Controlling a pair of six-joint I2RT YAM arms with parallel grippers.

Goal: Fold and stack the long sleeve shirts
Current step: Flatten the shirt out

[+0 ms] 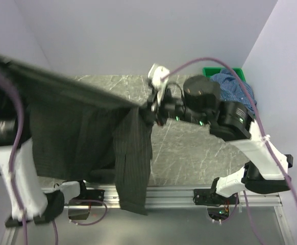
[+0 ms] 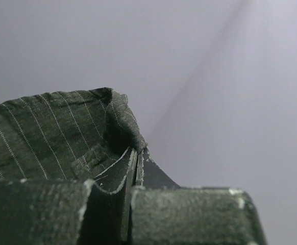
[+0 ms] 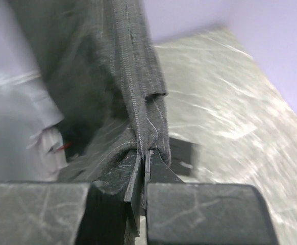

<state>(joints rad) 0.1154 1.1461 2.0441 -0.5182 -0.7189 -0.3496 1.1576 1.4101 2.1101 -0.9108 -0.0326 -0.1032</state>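
The black shirt [image 1: 82,122] is being held spread above the desk [image 1: 189,148], pinched by the left gripper [image 2: 137,168] and the right gripper [image 3: 144,159], the blue shirt [image 1: 233,86] lying heaped in the green crate [image 1: 209,71]; no folding or stacking judged done yet.

Plain lilac walls [image 1: 113,30] enclose a grey marbled table [image 1: 189,148].
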